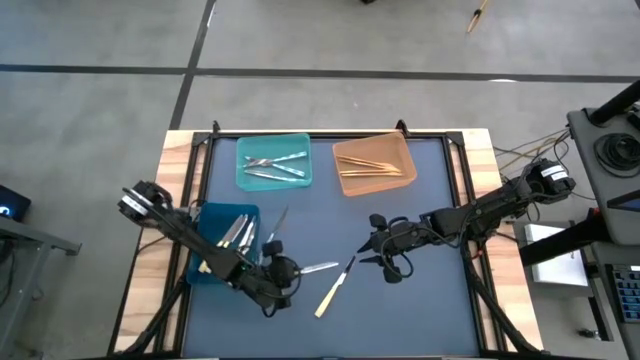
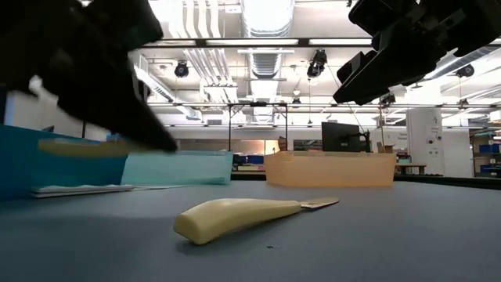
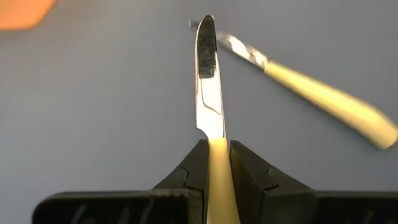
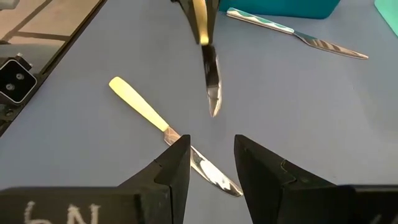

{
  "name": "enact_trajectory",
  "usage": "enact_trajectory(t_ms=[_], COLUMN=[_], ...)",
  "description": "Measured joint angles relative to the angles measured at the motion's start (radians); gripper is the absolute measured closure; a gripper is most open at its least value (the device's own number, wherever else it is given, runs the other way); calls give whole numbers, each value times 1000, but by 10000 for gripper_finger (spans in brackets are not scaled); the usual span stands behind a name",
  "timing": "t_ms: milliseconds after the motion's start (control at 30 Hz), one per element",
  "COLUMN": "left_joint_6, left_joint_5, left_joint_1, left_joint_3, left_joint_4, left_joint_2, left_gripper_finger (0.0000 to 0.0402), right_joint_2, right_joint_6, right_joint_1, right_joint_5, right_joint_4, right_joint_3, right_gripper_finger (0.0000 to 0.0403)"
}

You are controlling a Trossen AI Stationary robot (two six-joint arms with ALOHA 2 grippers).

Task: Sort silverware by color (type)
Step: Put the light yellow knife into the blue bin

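My left gripper is at the near middle of the blue mat, shut on a knife with a pale yellow handle. Its silvery blade sticks out toward the table's right. A second pale yellow knife lies flat on the mat just right of it. Its blade runs under my right gripper, which hovers open above it and touches nothing. A silvery knife lies on the mat beside the blue bin. My left gripper pinches the knife's pale yellow handle between its two fingers, close to where the blade begins. The fingers slant down from the table's left and lie along the knife, so the blade points straight ahead of them. The knife looks lifted clear of the mat.
A teal bin with silvery pieces and an orange bin with tan pieces stand at the far middle. The blue bin at the left holds several pieces. A raised black frame borders the mat. Free mat lies near the front right.
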State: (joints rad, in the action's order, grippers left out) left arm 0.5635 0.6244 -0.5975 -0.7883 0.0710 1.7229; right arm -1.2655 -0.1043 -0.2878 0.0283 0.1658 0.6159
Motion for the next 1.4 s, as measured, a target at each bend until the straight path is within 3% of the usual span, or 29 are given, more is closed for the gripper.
enact_trajectory(t_ms=[333,567,767,967,1167,1400], left_joint_6=[79,308,471,592,675,838], left_joint_5=[21,-58,-156,-268,-382,-402], left_joint_1=[-2,-6,-6,-6,-6,-6], left_joint_3=[-1,-7,-83,-153,-141,-133], left_joint_4=[-208,-624,-1015,-1264,-1294,-1434], left_joint_2=[-309,-597,-746,-780,-763,-697], left_gripper_finger=[376,376,376,376,376,376], right_joint_2=[0,0,0,0,0,0], right_joint_6=[-7,-7,-7,-7,-17,-28], right_joint_1=[0,0,0,0,0,0], right_joint_5=[0,1,7,25,25,26], right_joint_4=[5,6,8,8,8,11], right_joint_3=[0,0,0,0,0,0], right_gripper_finger=[289,289,289,289,289,289])
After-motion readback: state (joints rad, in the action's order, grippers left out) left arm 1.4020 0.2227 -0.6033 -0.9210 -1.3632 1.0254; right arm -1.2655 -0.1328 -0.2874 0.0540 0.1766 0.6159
